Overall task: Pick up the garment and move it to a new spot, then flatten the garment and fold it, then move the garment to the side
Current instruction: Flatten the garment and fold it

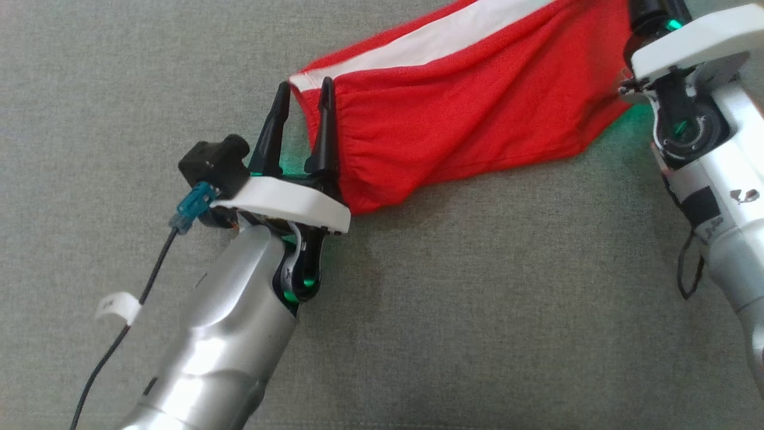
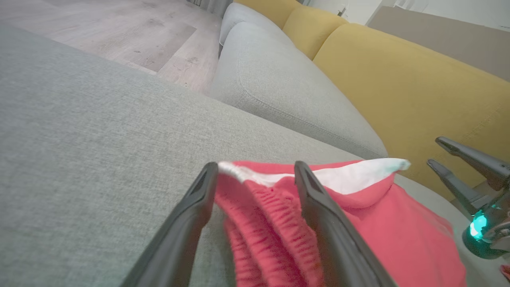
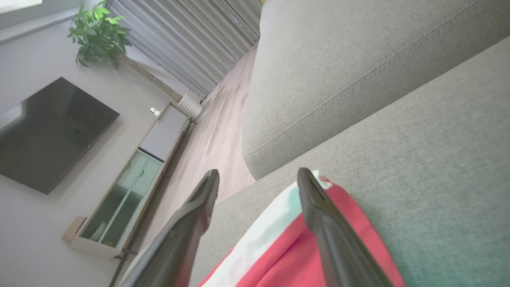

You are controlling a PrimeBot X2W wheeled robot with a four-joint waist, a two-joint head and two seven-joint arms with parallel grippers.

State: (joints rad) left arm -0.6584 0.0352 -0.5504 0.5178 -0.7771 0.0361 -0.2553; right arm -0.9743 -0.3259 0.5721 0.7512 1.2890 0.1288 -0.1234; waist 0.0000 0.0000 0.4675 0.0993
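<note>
The red garment (image 1: 477, 113) lies stretched out on the grey sofa (image 1: 119, 89) seat, its white stripe (image 1: 430, 42) along the far edge and its gathered waistband (image 1: 349, 179) at the left end; the cloth is creased and sags in shallow folds, so it reads as neither flat nor folded.

The left gripper (image 1: 305, 85) sits at the waistband corner with its 2 fingers (image 1: 325, 119) spread, 1 on each side of the hem, pinching nothing; in the left wrist view the elastic runs between them. The right gripper (image 3: 259, 172) is at the opposite end, its fingers (image 3: 318, 223) also spread; 1 lies over the red cloth and stripe, the other off the garment's edge.

Beyond the seat are a second grey cushion, yellow back cushions (image 2: 398, 79) and a wooden floor (image 2: 119, 32).

My reading: the work is at the flattening stage, with both ends addressed but not gripped; whether this spot is already the new one cannot be told. Smoothing out the creases, the fold itself and the final move to the side all look left to do.
</note>
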